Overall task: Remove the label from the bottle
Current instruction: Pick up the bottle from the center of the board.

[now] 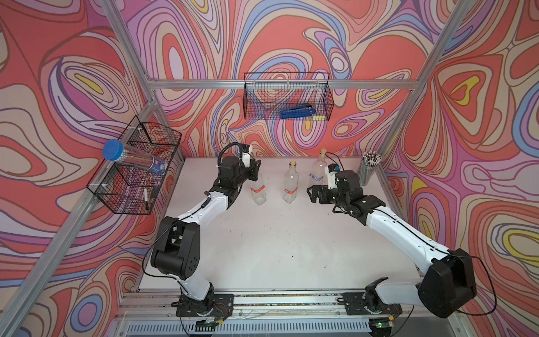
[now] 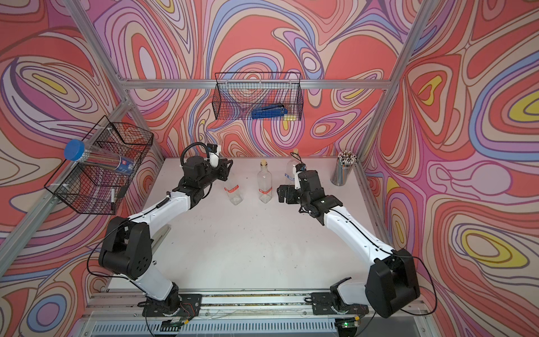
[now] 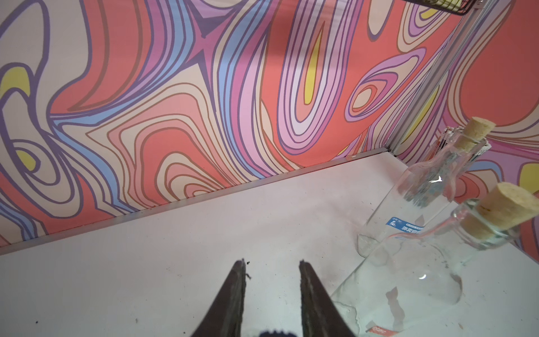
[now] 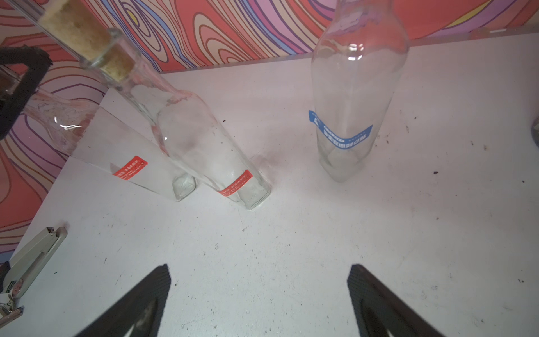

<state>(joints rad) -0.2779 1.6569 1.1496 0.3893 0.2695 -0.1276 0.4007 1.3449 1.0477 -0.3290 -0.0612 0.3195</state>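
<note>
Top views: three clear glass bottles stand upright on the white table [image 1: 277,248], every label still on, so no peeling done. Early stage. The left gripper [image 1: 256,170] is drawn in on the neck of the left bottle [image 1: 259,198]; the right wrist view shows a finger against that neck. Jaws are narrow, and the left wrist view shows bare table between the tips. Reads as a bracing hold. Its red label [image 1: 258,190] sits low on the body, intact.

The right gripper [image 1: 312,195] has its jaws spread wide and empty, just beside the corked middle bottle [image 1: 290,183]. Left to do, my read: reach the label, catch an edge, strip it off.

The blue-label bottle [image 1: 316,172] stands farther back.

Table is scuffed, with dark specks. Swirl-print walls [image 1: 291,43], aluminium frame [image 1: 233,84]. A wire basket [image 1: 287,96] on the back rail holds a blue tool [image 1: 297,111]. The side basket [image 1: 137,181] holds a blue-capped tube [image 1: 112,149]. A cup of pencils [image 1: 369,169] sits in the back right corner.
</note>
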